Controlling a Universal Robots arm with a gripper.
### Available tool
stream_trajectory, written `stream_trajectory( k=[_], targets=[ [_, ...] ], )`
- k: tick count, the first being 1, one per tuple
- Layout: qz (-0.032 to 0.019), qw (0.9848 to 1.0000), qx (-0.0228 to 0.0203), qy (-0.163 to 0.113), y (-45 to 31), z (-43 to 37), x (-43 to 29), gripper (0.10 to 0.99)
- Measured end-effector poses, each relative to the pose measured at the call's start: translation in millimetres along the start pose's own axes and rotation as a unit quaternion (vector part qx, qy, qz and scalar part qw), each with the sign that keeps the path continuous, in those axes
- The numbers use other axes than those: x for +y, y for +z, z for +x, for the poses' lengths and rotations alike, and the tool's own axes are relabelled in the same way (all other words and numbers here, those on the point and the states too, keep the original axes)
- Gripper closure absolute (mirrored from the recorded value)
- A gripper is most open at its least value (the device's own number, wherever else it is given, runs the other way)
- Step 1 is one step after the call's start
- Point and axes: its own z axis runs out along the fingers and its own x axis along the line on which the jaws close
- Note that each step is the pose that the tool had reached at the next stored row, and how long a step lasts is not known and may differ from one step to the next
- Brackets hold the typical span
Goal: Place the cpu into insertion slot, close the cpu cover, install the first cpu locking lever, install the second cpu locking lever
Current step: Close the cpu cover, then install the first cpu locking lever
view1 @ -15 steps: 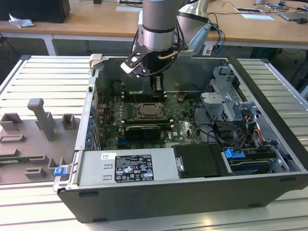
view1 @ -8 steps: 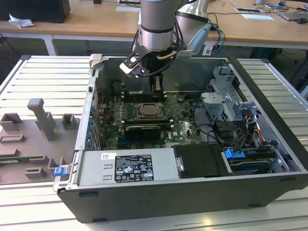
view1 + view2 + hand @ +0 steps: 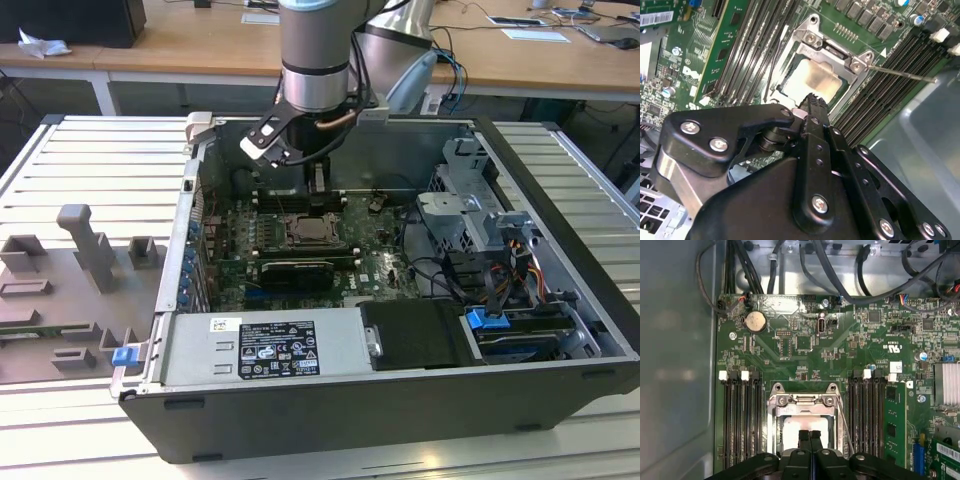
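The cpu (image 3: 801, 426) lies in its socket on the green motherboard, its pale face showing through the cut-out of the cpu cover (image 3: 801, 401), which lies flat over it. In the second wrist view the cpu (image 3: 810, 80) and the cover (image 3: 832, 50) show the same. My gripper (image 3: 810, 436) is shut with nothing between its black fingers, its tips just above the cpu's face (image 3: 812, 100). A thin wire locking lever (image 3: 900, 73) sticks out sideways from the socket, unlatched (image 3: 844, 424). In the exterior view the gripper (image 3: 318, 188) hangs over the socket (image 3: 313, 230) inside the open case.
Black memory slots (image 3: 740, 420) flank the socket on both sides. A long black card (image 3: 297, 270) sits nearer the case front. Cables (image 3: 840, 270) and a drive cage (image 3: 480, 220) fill the exterior view's right. The grey case wall (image 3: 675, 365) stands close by.
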Motion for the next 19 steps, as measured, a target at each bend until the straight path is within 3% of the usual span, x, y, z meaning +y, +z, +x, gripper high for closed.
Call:
stream_trajectory(
  k=[5, 19],
  targets=[
    [-0.0003, 1.0, 0.0004, -0.001, 1.3, 0.1, -6.4, 0.98],
    [-0.0002, 1.0, 0.0, -0.001, 0.1, 0.0, -8.9, 0.98]
  ],
)
